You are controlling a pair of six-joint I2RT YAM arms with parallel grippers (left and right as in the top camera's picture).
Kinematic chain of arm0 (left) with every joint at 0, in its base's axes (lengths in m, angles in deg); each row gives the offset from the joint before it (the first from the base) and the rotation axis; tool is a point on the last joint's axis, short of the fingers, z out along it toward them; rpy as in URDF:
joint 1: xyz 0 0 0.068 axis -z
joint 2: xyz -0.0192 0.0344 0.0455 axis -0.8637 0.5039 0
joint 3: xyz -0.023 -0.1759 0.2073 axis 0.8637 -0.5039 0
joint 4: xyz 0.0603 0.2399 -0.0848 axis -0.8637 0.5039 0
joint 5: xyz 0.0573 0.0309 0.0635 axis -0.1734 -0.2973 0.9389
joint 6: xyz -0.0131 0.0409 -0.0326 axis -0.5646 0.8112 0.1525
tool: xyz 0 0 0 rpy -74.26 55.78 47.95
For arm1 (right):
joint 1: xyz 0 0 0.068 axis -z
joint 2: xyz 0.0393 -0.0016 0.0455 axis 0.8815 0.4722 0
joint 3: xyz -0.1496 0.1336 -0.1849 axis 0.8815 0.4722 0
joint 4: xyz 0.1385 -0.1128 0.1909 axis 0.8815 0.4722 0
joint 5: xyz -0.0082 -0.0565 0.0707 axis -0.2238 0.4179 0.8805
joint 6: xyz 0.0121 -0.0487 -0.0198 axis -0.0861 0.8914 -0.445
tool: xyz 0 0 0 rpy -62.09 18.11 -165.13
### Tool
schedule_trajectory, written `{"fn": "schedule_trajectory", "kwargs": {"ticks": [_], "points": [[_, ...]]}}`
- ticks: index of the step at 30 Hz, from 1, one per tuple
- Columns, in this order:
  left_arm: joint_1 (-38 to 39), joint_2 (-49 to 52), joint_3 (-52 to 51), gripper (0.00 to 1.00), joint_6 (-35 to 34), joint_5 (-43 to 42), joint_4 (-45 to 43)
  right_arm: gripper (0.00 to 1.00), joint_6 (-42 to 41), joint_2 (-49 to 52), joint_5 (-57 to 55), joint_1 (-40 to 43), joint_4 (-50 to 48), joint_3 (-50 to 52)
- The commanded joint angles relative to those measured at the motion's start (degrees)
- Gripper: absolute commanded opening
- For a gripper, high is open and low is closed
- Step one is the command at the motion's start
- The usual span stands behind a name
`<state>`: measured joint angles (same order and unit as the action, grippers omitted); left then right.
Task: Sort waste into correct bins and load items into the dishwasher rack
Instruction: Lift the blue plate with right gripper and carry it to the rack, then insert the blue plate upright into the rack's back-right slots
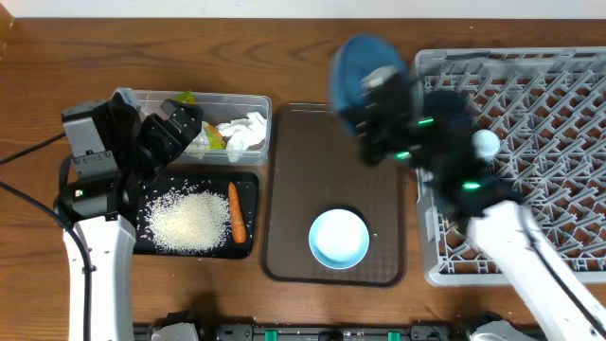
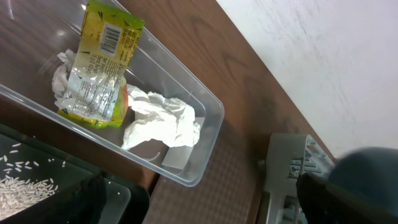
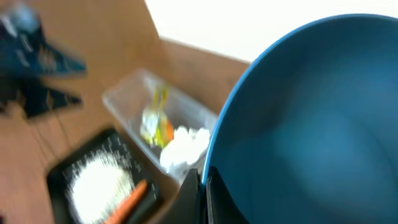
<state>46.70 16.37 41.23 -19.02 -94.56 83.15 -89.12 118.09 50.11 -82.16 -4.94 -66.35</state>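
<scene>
**Right tool has the plate by its rim: set it into the rack on edge**

The right tool is clamped shut on the rim of the large dark blue round plate. It holds the plate in the air towards the far edge of the table, above the far right corner of the brown flat serving tray and just left of the grey plastic lattice dishwasher rack. The rack fills the right end of the table. The wrist view shows the rim running straight down between the jaws, with the plate's face filling most of the frame. The overhead view is blurred around the plate, so its exact tilt cannot be told.

The step in hand looks like loading the plate. To do it well:

- Carry the plate clear over the rack's near-left wall before lowering, since a low rim would catch there.
- Bring it down on edge so the bottom rim seats in the lattice, not flat across the grid.
- A rim pinch on a wide plate can swing, so move gently and let go only once the plate rests on its own.
- Leave room for the white-and-light-blue bowl, which waits on the brown tray near the front edge.

The left tool stands wide open and empty at the left end. It sits over the clear plastic rectangular tub, which holds the yellow-green crinkled snack wrapper and the crumpled white tissue. The small orange carrot and loose white rice grains lie in the black shallow tray, well apart from the plate's path.
</scene>
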Motion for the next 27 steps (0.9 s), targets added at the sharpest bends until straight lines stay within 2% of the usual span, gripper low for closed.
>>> {"fn": "schedule_trajectory", "kwargs": {"ticks": [1, 5, 10, 13, 20, 27], "points": [[-0.2, 0.1, 0.3, 1.0, 1.2, 0.7, 0.0, 0.01, -6.3, -3.0, 17.9, 10.2, -2.1, -1.1], [-0.2, 0.1, 0.3, 1.0, 1.2, 0.7, 0.0, 0.01, -15.5, -3.0, 34.8, 25.7, -11.2, -1.1], [-0.2, 0.1, 0.3, 1.0, 1.2, 0.7, -0.1, 0.01, -24.7, -1.0, 45.3, 41.6, -21.9, -1.1], [-0.2, 0.1, 0.3, 1.0, 1.2, 0.7, -0.1, 0.01, -26.4, 1.7, 49.0, 48.4, -25.6, -1.1], [-0.2, 0.1, 0.3, 1.0, 1.2, 0.7, 0.0, 0.01, -24.4, 11.5, 54.0, 54.1, -26.5, -1.1], [-0.2, 0.1, 0.3, 1.0, 1.2, 0.7, 0.0, 0.01, -27.5, 22.3, 57.4, 54.8, -37.0, -1.1]]}}
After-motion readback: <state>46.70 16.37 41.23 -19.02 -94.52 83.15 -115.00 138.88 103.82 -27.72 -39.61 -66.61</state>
